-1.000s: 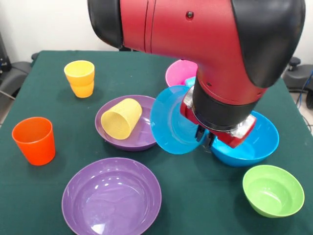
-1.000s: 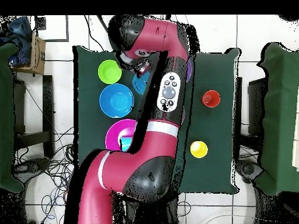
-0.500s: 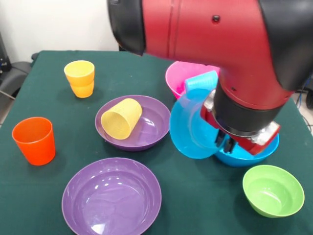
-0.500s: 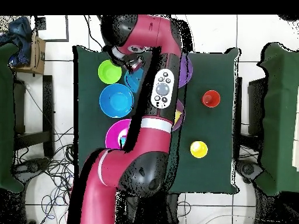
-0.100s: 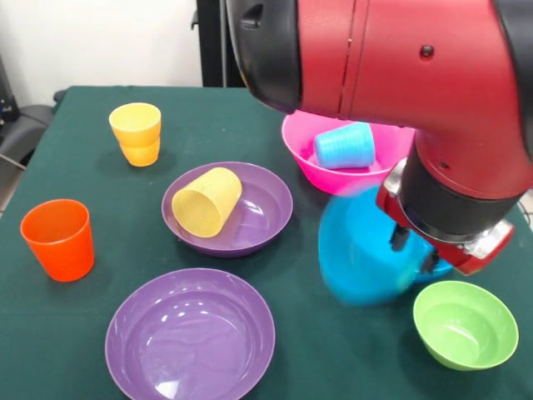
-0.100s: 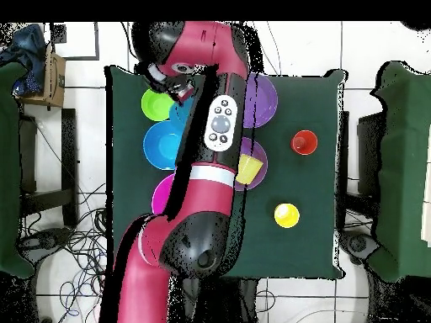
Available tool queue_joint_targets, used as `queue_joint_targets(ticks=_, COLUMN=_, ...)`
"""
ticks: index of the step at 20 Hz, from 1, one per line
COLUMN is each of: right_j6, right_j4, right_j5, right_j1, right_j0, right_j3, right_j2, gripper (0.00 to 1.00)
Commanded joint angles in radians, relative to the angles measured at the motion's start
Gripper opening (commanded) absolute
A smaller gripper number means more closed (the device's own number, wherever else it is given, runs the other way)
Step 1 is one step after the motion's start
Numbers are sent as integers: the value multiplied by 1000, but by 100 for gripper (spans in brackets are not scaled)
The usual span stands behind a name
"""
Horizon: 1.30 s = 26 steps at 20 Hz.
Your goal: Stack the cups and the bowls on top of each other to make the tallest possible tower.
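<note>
My gripper (image 5: 414,252) has opened and let go of the small blue bowl (image 5: 360,254), which is falling tilted on edge just above the table, left of the green bowl (image 5: 465,323). The big blue bowl (image 6: 162,145) sits behind the gripper, mostly hidden in the front view. A light blue cup (image 5: 344,146) lies in the pink bowl (image 5: 304,154). The pale yellow cup (image 5: 206,200) lies on its side in one purple bowl (image 5: 266,208). The other purple bowl (image 5: 190,333) stands empty at the front. Two amber-yellow cups (image 5: 136,133) are nested. An orange cup (image 5: 58,239) stands upright at the left.
The arm's thick red and black body (image 5: 400,75) fills the upper right of the front view. In the overhead view it covers the middle of the green table (image 6: 311,244). Chairs stand at both sides of the table.
The gripper has carried the small blue bowl to the right in the front view, toward the green bowl. The pink bowl and the light blue cup have come into fuller sight.
</note>
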<state>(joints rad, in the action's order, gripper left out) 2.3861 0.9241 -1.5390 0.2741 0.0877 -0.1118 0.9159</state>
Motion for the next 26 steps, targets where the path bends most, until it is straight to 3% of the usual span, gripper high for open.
queue_joint_targets(ticks=1, right_j6=197, right_j4=63, right_j5=-76, right_j1=17, right_j0=22, right_j3=-9, right_j2=86, gripper=100)
queue_joint_targets(ticks=8, right_j6=170, right_j4=113, right_j5=-38, right_j1=25, right_j0=27, right_j3=-24, right_j2=146, gripper=100)
queue_joint_targets(ticks=14, right_j6=162, right_j4=103, right_j5=-6, right_j1=11, right_j0=7, right_j3=-76, right_j2=110, gripper=100)
queue_joint_targets(ticks=18, right_j6=61, right_j4=21, right_j5=-6, right_j1=-33, right_j0=-10, right_j3=-143, right_j2=56, gripper=100)
queue_joint_targets(ticks=22, right_j6=-111, right_j4=-58, right_j5=-75, right_j1=-62, right_j0=-9, right_j3=-160, right_j2=49, gripper=100)
queue_joint_targets(ticks=26, right_j6=-175, right_j4=-136, right_j5=-65, right_j1=-114, right_j0=-34, right_j3=-236, right_j2=6, gripper=100)
